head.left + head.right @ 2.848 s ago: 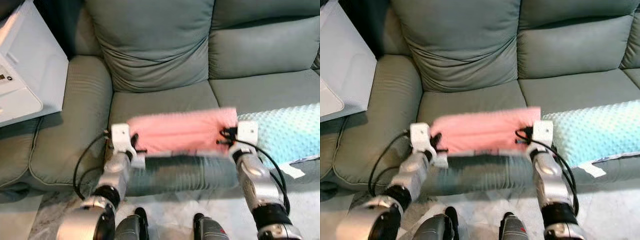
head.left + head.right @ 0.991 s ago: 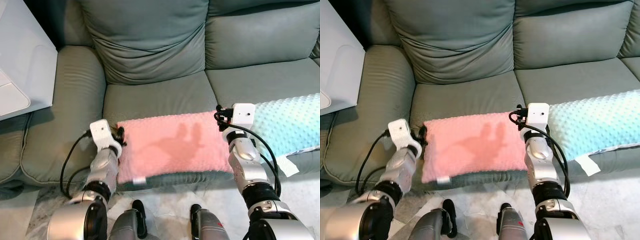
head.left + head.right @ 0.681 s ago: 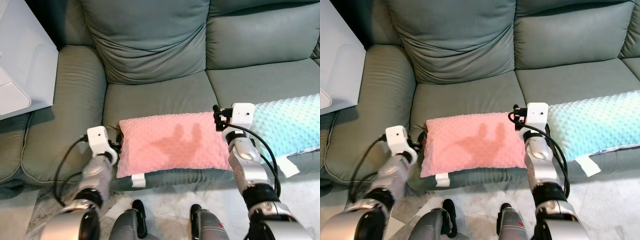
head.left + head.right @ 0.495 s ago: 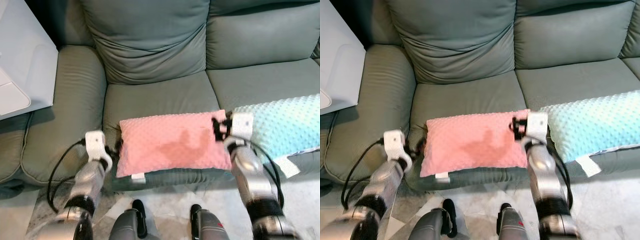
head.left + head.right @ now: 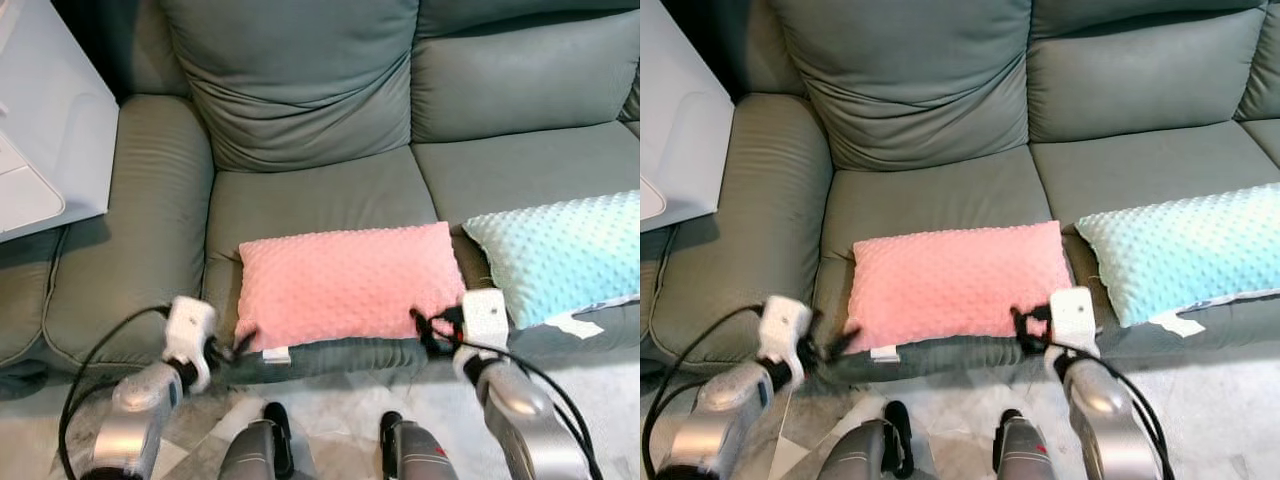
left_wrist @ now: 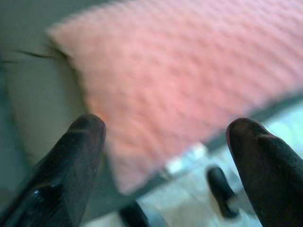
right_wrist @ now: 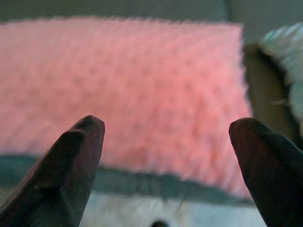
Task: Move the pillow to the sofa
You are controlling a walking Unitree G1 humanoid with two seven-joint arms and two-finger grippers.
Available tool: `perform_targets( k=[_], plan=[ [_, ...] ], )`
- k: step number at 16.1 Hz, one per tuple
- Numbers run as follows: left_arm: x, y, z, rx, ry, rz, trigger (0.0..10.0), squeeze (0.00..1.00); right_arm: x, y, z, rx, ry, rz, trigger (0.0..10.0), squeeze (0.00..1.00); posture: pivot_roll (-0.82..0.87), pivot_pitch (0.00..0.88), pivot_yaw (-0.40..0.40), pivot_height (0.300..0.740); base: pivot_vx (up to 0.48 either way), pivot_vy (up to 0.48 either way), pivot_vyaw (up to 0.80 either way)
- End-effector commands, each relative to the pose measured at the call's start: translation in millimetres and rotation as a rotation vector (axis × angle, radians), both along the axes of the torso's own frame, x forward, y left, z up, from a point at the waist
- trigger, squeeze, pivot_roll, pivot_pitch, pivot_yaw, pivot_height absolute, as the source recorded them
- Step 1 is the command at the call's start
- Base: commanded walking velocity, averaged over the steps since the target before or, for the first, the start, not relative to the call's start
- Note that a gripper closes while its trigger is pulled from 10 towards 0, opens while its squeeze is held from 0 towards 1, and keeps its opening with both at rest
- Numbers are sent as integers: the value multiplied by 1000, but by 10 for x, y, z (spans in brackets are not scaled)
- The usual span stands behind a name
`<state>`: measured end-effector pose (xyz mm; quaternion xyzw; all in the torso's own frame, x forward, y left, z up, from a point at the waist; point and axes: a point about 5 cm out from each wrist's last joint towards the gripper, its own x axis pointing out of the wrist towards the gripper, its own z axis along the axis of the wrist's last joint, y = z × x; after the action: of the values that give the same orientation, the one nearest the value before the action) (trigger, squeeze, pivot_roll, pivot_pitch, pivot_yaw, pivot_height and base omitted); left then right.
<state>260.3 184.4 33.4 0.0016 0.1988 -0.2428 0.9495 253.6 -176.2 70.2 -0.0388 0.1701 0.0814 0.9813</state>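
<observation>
Pink pillow (image 5: 348, 283) resting flat on the sofa (image 5: 300, 190) seat.
We keep left pincer (image 6: 165, 137) and right pincer (image 7: 168, 142) spread and empty, backing straight off to avoid snagging it.

The pillow (image 5: 349, 283) lies flat on the left seat of the sofa (image 5: 300, 110), near the seat's front edge, with the back cushion behind it and the armrest (image 5: 140, 220) to its left. Just to its right, on the next seat, lies a second pillow (image 5: 560, 250). The left gripper (image 5: 238, 345) hangs before the pillow's front left corner, the right gripper (image 5: 428, 335) before its front right corner, both spread apart and clear of it. A cabinet (image 5: 45, 130) stands left of the armrest
</observation>
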Motion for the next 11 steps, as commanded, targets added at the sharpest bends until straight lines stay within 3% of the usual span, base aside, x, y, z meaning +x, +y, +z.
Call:
perform_targets(
  k=[1, 2, 5, 7, 8, 9, 10, 11],
  plan=[
    [-101, 35, -96, 36, 60, -36, 10000, 1000, -94, 56, -106, 26, 77, 41, 10000, 1000, -32, 289, 88, 740, 0, 0, 0],
    [-151, 11, -175, 65, 108, -60, 10000, 1000, -162, 111, -187, 33, 150, 86, 10000, 1000, -35, 287, 88, 740, 0, 0, 0],
    [-183, -44, -273, 113, 141, -87, 10000, 1000, -178, 140, -258, 27, 200, 109, 10000, 1000, -41, 285, 88, 740, 0, 0, 0],
    [-201, -152, -368, 185, 179, -118, 10000, 1000, -240, 99, -416, -23, 293, 175, 10000, 1000, -38, 293, 85, 740, 0, 0, 0],
    [-184, -199, -384, 189, 190, -116, 10000, 867, -277, 55, -472, -32, 334, 208, 10000, 1000, -36, 297, 87, 740, 0, 0, 0],
    [-164, -236, -399, 188, 196, -114, 10000, 667, -293, 32, -495, -30, 359, 220, 10000, 1000, -36, 300, 86, 740, 0, 0, 0],
    [-139, -295, -414, 197, 192, -128, 10000, 0, -307, -10, -533, -42, 384, 239, 10000, 1000, -41, 306, 84, 740, 0, 0, 0],
    [-116, -384, -444, 210, 199, -155, 10000, 0, -302, -88, -582, -53, 410, 247, 10000, 337, -43, 312, 84, 740, 0, 0, 0]
  ],
)
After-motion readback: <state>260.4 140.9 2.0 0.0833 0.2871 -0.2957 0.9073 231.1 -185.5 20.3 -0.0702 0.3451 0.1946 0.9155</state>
